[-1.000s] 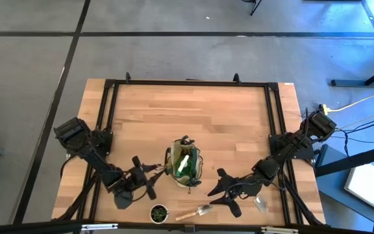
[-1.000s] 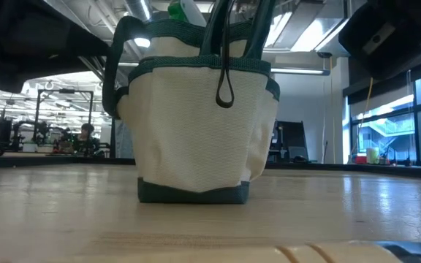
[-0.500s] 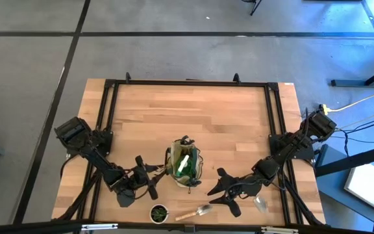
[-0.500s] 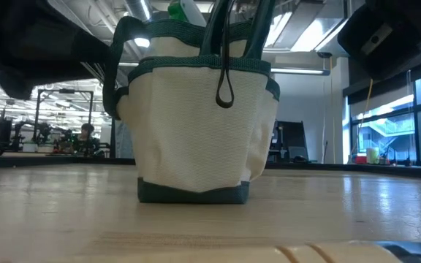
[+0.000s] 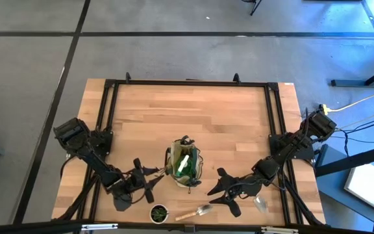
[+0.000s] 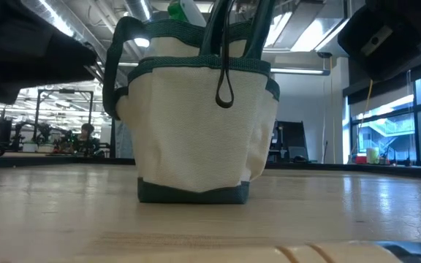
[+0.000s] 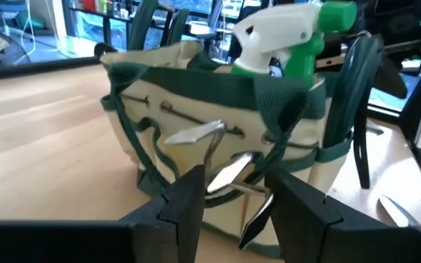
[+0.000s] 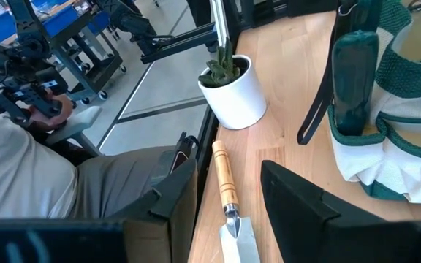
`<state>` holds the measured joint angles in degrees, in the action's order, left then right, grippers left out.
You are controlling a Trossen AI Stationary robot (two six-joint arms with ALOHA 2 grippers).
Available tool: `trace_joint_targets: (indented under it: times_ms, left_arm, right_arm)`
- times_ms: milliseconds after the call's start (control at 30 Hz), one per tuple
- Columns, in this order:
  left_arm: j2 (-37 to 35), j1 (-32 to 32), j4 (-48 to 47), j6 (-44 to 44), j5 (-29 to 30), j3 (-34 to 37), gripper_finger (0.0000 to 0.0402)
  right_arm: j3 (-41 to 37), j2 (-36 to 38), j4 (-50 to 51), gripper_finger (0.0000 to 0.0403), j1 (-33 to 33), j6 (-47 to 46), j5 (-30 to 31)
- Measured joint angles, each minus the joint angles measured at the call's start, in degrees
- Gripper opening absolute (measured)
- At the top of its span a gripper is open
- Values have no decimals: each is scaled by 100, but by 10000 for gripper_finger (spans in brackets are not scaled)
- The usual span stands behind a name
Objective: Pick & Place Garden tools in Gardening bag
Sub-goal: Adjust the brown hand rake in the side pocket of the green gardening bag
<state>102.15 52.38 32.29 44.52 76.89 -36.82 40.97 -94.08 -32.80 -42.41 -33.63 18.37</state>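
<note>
A: Where is the gardening bag (image 5: 186,165)?

B: It stands upright on the wooden surface (image 5: 193,117), toward the front edge and between the two arms. The green spray bottle (image 7: 291,36) with its white top pokes out of the bag's mouth, and dark green handles rise beside it.

A: What about the left tool (image 5: 149,181)?

B: It sits just left of the bag, low over the surface. In the left wrist view its fingers (image 7: 188,201) stand apart with metal prongs loose between their tips, so it is released. They point at the bag's side pocket, where the metal ends of a tool gleam.

A: And the right tool (image 5: 221,184)?

B: It is to the right of the bag, near the front edge. Its fingers (image 8: 174,186) are spread too, and empty. Between them, farther off, a wooden-handled trowel (image 8: 229,197) lies flat on the surface.

A: Anything else near that trowel?

B: A small pot with a green plant (image 5: 159,212) stands just beyond the handle's end, close to the front edge. Another metal blade (image 5: 261,205) lies at the right, by the right arm. Past the surface's edge a seated person (image 8: 20,168) shows.
</note>
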Motion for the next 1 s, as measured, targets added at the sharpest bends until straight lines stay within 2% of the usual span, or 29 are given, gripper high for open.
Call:
trace_joint_targets:
  times_ms: [233, 633, 900, 1000]
  left_arm:
    - [0, -9, -603, 783, -158, 2, 139]
    - [444, 2, -498, 1473, -344, 2, 139]
    - [1023, -53, -206, 833, -375, -650, 139]
    - [1133, -32, -243, 355, -75, -921, 139]
  right_arm:
    - [0, 0, 0, 156, 0, 0, 0]
    - [0, 0, 44, 156, 0, 0, 0]
    - [0, 0, 44, 156, 0, 0, 0]
    - [0, 0, 44, 156, 0, 0, 0]
